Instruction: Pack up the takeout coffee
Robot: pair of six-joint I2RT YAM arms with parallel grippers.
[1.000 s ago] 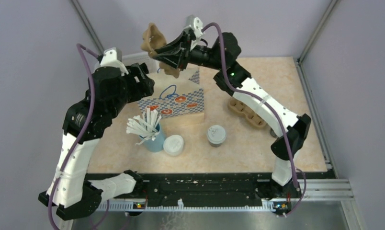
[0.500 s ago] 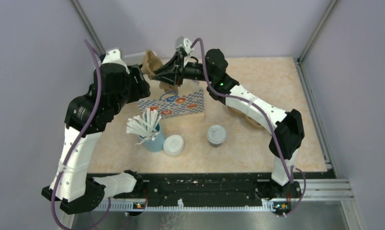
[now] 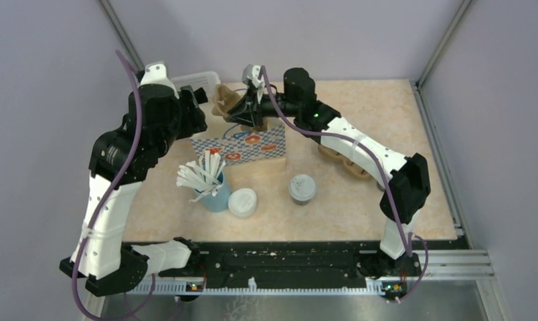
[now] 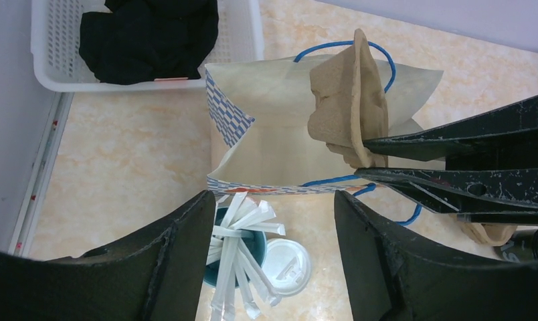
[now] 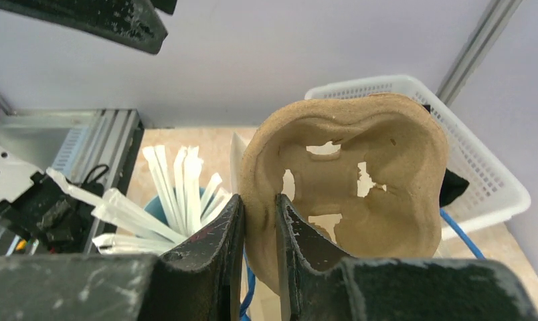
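Pale lilac walls (image 3: 45, 80) on three sides, peach marbled tabletop (image 3: 360, 214), aluminium corner posts (image 3: 446, 33), black mounting rail (image 3: 286, 257) along the near edge, soft even light

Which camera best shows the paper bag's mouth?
Left wrist: it looks straight down into the open paper bag, cup carrier at its mouth. Top external shows mainly its patterned side; right wrist, barely an edge.

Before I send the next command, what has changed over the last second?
The right gripper, jaws shut on the pulp cup carrier, lowered it from high above the paper bag to the bag's open mouth. The left gripper shifted back beside the bag, jaws open and empty. The takeout coffee, straw cup and loose lid stayed put.
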